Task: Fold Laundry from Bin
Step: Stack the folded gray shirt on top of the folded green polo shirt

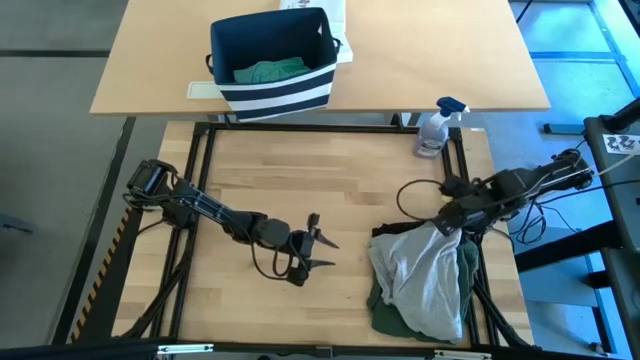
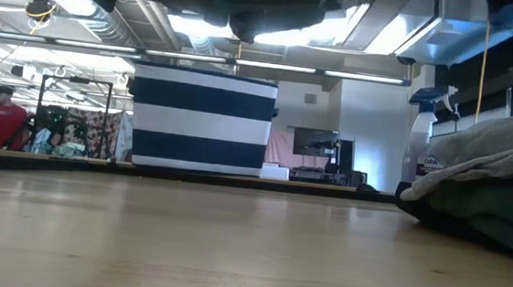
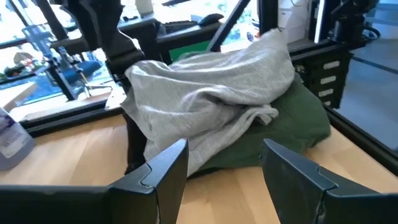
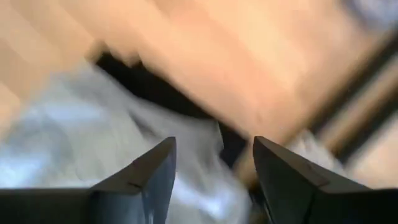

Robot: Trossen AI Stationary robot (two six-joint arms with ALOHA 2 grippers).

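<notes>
**Grey garment on the pile, more waiting in the bin**

I am hovering my right hand point(image 1: 447, 226) over the far edge of the grey garment point(image 1: 420, 275), fingers spread and gripping nothing — the cloth is lying rumpled over a dark green garment point(image 1: 392, 312) at the right side of the surface point(image 1: 300, 190). My left hand point(image 1: 322, 250) is waiting open near the middle, pointing at the pile. The bin point(image 1: 272, 62) is sitting on the far table with a teal-green garment point(image 1: 268, 71) inside. My worry: the grey piece is bunched, not flat, so a fold could catch both layers — or drag the green one off the near edge.
</notes>
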